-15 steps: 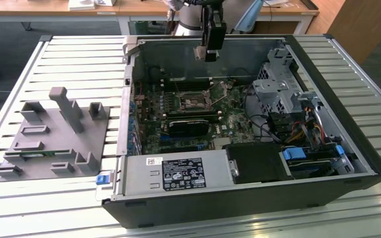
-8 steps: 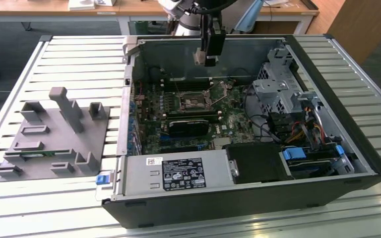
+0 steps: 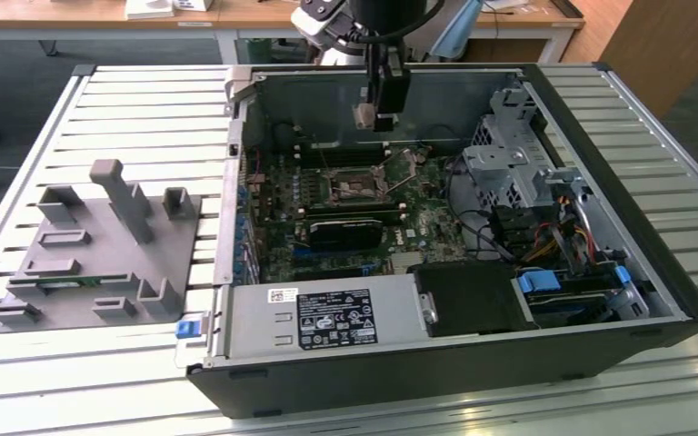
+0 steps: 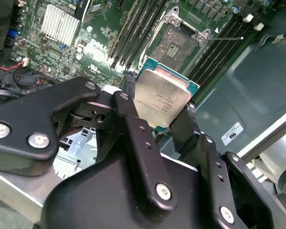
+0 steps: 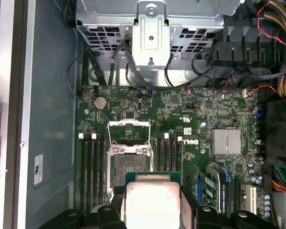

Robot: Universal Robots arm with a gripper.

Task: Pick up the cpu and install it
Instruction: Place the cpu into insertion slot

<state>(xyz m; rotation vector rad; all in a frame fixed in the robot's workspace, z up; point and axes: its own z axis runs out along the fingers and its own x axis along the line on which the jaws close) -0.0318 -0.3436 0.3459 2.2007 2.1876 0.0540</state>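
cpu (image 4: 163, 95), side edges clamped in the pincer (image 4: 158, 117), clear above open socket (image 4: 178, 45)

I see the cpu (image 4: 161, 98) edges hidden behind gripper fingers (image 4: 133, 130), socket (image 5: 127, 164) partly masked by cpu, arm (image 3: 380, 14) cropped at exterior view's edge.

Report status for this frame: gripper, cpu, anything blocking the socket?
Gripper shut on cpu, held above the motherboard. Socket open and bare, cpu not yet seated. Nothing seen between cpu and socket.
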